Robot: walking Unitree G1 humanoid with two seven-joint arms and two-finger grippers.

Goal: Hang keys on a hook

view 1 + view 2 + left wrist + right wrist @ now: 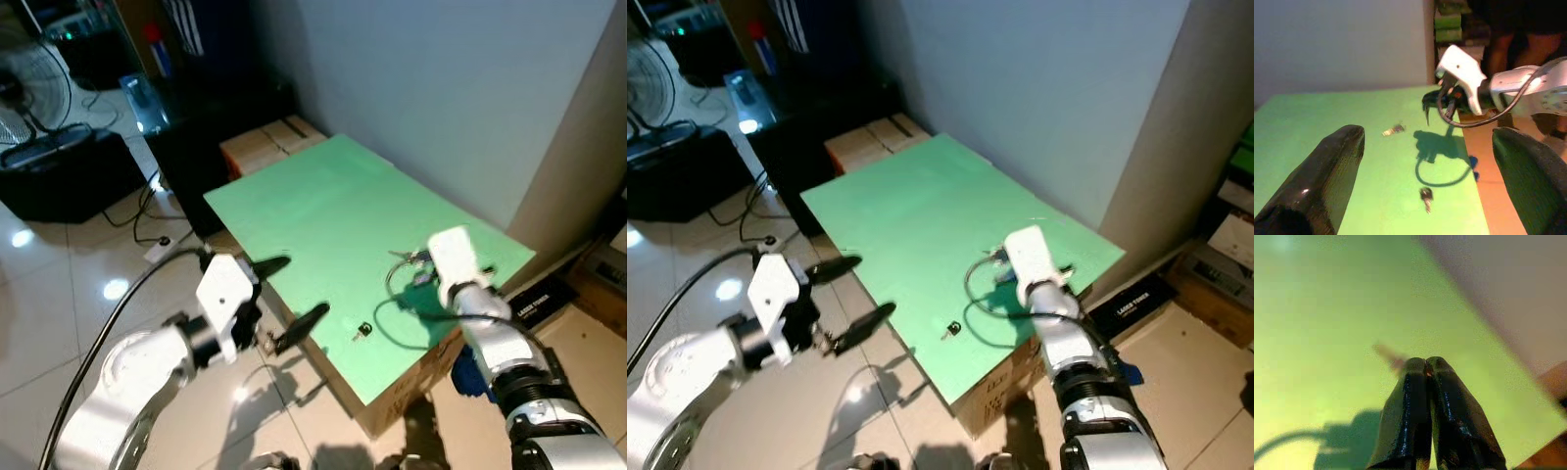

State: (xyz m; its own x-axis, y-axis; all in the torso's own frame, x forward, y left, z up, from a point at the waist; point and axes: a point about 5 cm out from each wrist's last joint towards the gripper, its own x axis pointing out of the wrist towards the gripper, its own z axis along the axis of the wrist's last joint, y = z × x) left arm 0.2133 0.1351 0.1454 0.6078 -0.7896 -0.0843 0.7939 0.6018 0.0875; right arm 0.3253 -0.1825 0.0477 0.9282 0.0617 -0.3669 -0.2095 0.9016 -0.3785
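Where the green tabletop (pixel 323 211) narrows toward its near edge, I see a small dark key (pixel 361 330) lying flat by itself, close to the edge and between my two arms. A second small metal piece, possibly another key (pixel 1394 129), lies farther in on the green, near the tips of my right gripper (pixel 1425 366); it is too small and blurred for me to say more. The right gripper hovers low over the tabletop at the far right corner, its two black fingers pressed together tip to tip, and I can see nothing held between them. A dark cable (pixel 397 311) loops from that wrist over the green surface, just beside the near key. My left gripper (pixel 289 294) hangs off the table's near left edge, above the tiled floor (pixel 59 294), its fingers spread wide apart and holding nothing. The tabletop rests on a cardboard box (pixel 411 387). More cartons (pixel 269 142) stand behind the table by the grey wall (pixel 441 88), and a fan (pixel 34 88) stands far left.
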